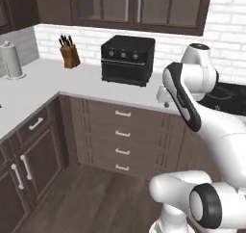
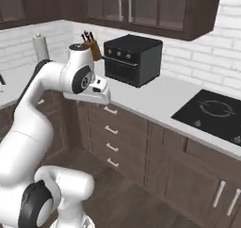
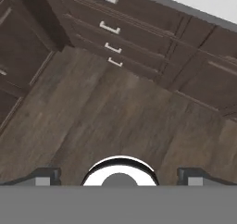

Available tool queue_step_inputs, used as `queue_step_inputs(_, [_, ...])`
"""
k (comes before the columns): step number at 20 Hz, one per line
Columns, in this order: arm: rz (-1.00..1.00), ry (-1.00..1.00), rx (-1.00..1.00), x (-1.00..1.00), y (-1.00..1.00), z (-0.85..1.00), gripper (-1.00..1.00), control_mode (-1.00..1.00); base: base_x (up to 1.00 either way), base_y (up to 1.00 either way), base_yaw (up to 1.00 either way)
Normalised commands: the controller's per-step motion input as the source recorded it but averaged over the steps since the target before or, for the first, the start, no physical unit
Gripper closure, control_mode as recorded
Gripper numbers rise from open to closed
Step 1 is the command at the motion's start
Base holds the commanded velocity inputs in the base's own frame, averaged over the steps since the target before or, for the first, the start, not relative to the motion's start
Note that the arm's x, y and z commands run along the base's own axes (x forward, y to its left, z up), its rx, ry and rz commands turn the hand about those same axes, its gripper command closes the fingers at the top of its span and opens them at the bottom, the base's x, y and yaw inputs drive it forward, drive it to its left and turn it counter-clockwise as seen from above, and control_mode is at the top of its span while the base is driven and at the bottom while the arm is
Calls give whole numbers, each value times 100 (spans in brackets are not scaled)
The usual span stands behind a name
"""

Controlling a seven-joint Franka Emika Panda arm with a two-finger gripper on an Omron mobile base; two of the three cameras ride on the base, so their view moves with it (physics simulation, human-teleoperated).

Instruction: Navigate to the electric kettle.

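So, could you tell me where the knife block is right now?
In the left base view the knife block stands on the white counter against the brick wall, left of the black toaster oven and right of the white cylinder.

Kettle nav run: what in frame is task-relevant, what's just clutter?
Belongs to the job:
- Nothing on the counter here looks like the kettle.
- pincer, tips apart, nothing held, over the wood floor.

Just lying about:
- black toaster oven
- knife block
- white cylinder with a knob
- cooktop
- drawer stack
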Motion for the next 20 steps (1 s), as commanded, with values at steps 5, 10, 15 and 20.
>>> queue_step_inputs(5, [0,0,0,0,0,0,-100,100,50,1,81])
queue_step_inputs(10, [0,0,0,0,0,0,-100,100,59,0,81])
queue_step_inputs(15, [0,0,0,0,0,0,-100,100,78,-1,79])
queue_step_inputs(20, [0,0,0,0,0,0,-100,100,73,-55,59])
